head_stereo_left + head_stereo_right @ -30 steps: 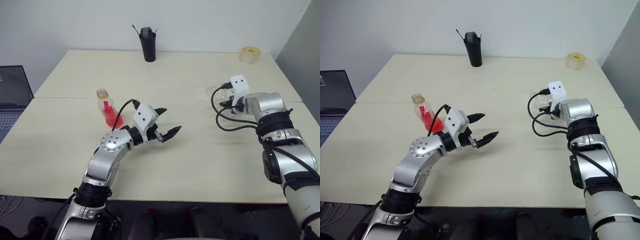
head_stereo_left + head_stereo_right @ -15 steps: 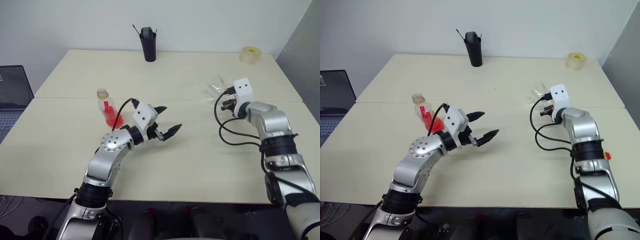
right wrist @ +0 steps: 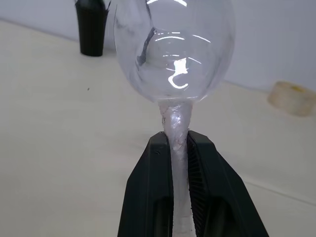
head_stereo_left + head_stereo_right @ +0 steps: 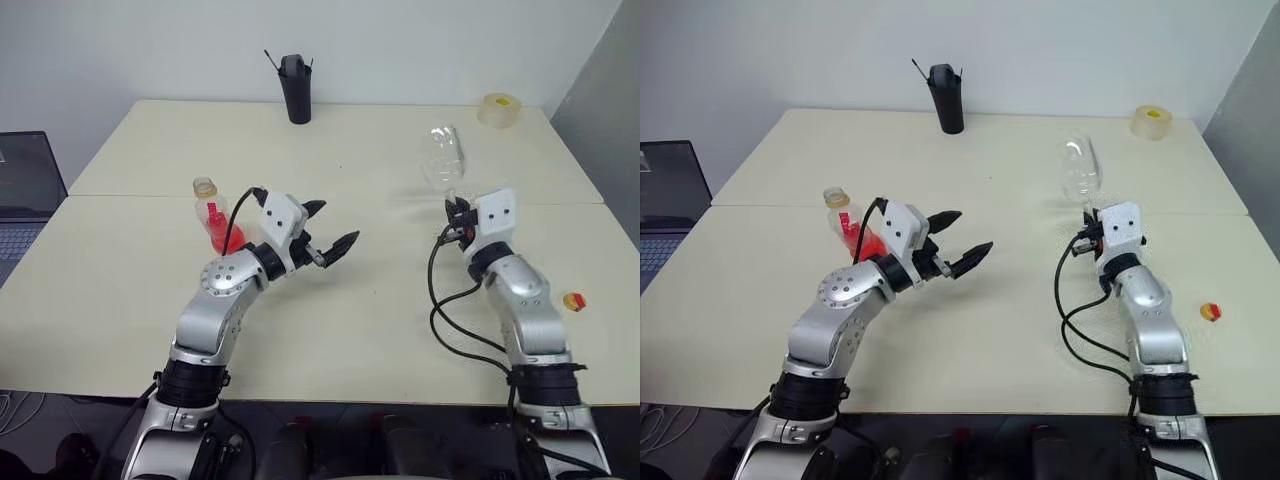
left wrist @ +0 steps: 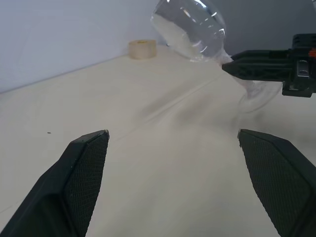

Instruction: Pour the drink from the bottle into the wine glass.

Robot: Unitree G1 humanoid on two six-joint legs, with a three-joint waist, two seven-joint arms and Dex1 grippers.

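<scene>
On my right, I have the right claw (image 3: 178,148) clamped on the thin stem of the clear stemmed wine glass (image 4: 443,158), bowl up and lifted off the cream tabletop (image 4: 390,300). Gripping the stem leaves the empty bowl and its mouth free for pouring. The small red-and-yellow cap (image 4: 574,301) lies on the tabletop to the right of that arm, so the bottle is already open.

My left claw (image 4: 327,228) hangs level with its fingers spread wide and nothing between them, pointing toward the glass. Just behind it to the left stands the small clear plastic bottle (image 4: 212,215), upright and uncapped, the bright red-orange drink (image 4: 222,237) filling its lower part. I judge the wide spread suits the bottle's rounded body.

Farther back are a roll of tape (image 4: 500,108) and a tall black cup (image 4: 296,88).
</scene>
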